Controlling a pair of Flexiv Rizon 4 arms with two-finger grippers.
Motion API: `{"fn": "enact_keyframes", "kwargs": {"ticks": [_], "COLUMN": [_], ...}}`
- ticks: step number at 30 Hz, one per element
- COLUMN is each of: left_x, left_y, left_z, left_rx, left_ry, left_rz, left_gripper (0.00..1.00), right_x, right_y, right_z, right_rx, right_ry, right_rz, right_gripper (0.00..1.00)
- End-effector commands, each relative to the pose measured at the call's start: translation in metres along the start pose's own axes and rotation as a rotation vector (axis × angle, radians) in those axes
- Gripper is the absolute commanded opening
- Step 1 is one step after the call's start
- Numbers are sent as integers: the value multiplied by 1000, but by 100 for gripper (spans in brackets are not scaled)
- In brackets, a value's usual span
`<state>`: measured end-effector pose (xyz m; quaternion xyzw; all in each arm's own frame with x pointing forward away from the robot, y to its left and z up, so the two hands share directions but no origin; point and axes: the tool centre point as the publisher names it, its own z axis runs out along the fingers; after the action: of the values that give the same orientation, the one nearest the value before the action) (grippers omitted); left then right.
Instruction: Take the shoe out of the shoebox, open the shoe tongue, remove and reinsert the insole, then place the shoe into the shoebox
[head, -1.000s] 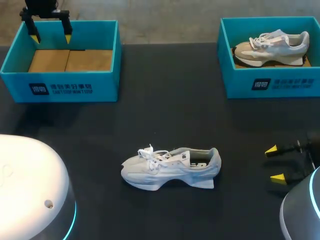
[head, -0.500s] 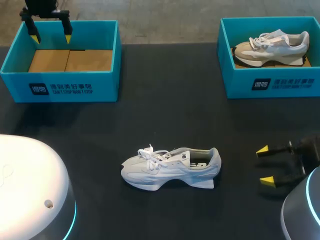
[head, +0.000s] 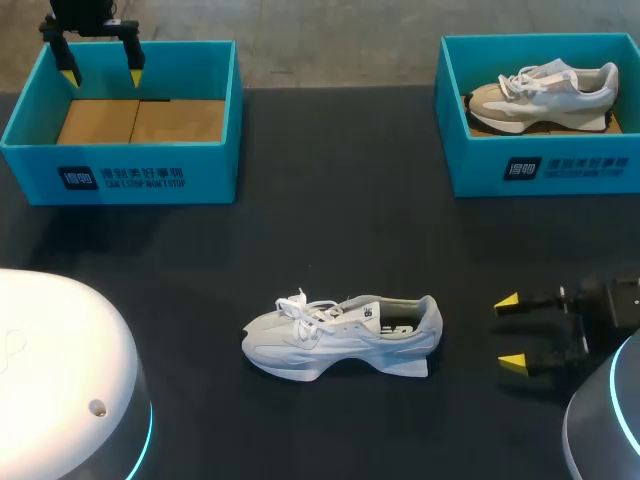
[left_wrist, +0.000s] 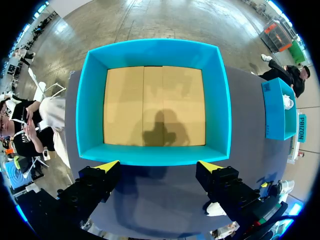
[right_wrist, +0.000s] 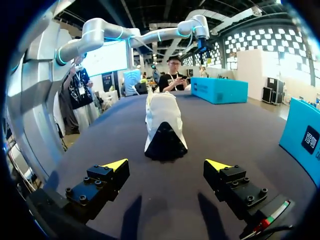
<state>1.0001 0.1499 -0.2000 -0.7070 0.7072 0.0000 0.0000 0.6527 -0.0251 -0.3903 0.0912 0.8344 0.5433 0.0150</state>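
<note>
A white shoe (head: 340, 335) lies on its sole mid-table, toe pointing left, heel right. My right gripper (head: 510, 332) is open, level with the table, a short way right of the heel. In the right wrist view the heel of the shoe (right_wrist: 162, 125) is straight ahead of the open right gripper (right_wrist: 167, 167), apart from it. The teal shoebox (head: 120, 175) at the back left holds nothing but its cardboard floor. My left gripper (head: 100, 62) hangs open above its back-left rim; in the left wrist view the box (left_wrist: 152, 50) lies beyond the left gripper (left_wrist: 157, 167).
A second teal shoebox (head: 545, 170) at the back right holds a white and beige shoe (head: 545, 95). The dark table stretches between the boxes and the shoe. Both arm bases fill the near corners.
My right gripper has moved left along the table toward the shoe's heel, still open. The left arm and the shoe have stayed where they were.
</note>
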Motion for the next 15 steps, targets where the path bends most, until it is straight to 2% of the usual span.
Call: {"fn": "enact_keyframes", "kwargs": {"ticks": [1,8,15], "left_x": [0,0,0], "left_y": [0,0,0], "left_z": [0,0,0], "left_rx": [0,0,0], "left_ry": [0,0,0], "left_rz": [0,0,0], "left_gripper": [100,100,100], "right_x": [-10,-11,-3], "right_y": [0,5,7], "right_z": [14,30,45], "right_rx": [-2,-21,-49], "right_ry": [14,24,35], "right_rz": [2,7,12], "right_gripper": [100,100,100]}}
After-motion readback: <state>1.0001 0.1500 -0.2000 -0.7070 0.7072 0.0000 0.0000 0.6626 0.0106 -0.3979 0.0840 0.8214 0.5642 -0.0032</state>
